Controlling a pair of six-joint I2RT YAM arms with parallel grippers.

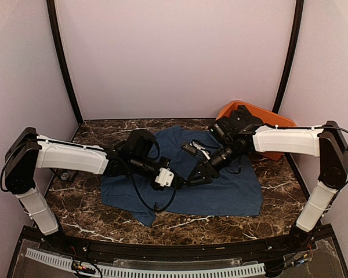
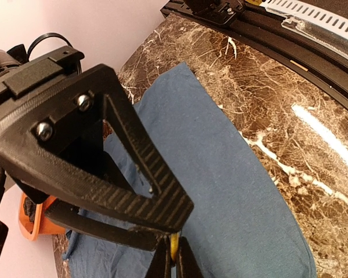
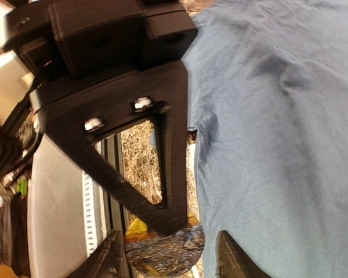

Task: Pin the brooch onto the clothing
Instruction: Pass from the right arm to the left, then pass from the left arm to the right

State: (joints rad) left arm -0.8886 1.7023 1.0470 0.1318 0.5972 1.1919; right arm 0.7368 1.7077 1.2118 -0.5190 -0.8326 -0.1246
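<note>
The clothing (image 1: 220,185) lies spread on the middle of the bench (image 1: 281,180), under both claws. The left claw (image 2: 174,258) is pressed together on the brooch (image 3: 162,248), above the clothing's centre. The right claw (image 3: 171,262) stands apart around the same brooch.
</note>
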